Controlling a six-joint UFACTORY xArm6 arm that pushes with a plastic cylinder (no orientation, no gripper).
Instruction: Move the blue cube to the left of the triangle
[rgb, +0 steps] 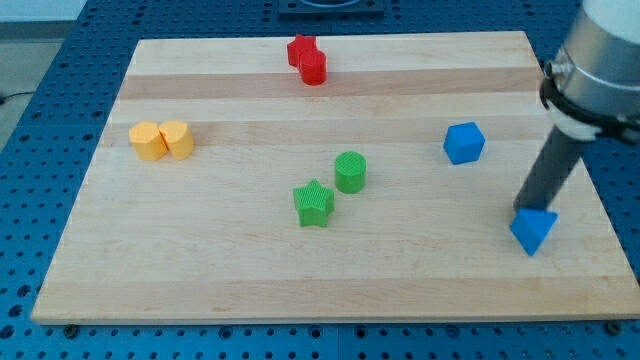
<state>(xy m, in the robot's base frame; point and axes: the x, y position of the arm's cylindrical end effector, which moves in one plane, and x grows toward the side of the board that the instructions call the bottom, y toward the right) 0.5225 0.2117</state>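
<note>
The blue cube (464, 142) sits on the wooden board toward the view's right, above the middle. The blue triangle (533, 230) lies at the view's lower right, near the board's right edge. My dark rod comes down from the view's upper right, and my tip (524, 207) rests right at the triangle's top left edge, seemingly touching it. The cube is up and to the left of my tip, well apart from it.
A green cylinder (350, 171) and a green star (314, 203) sit near the board's middle. Two yellow blocks (161, 140) lie at the view's left. Two red blocks (307, 58) lie at the top edge. The board's right edge (590, 190) is close to the triangle.
</note>
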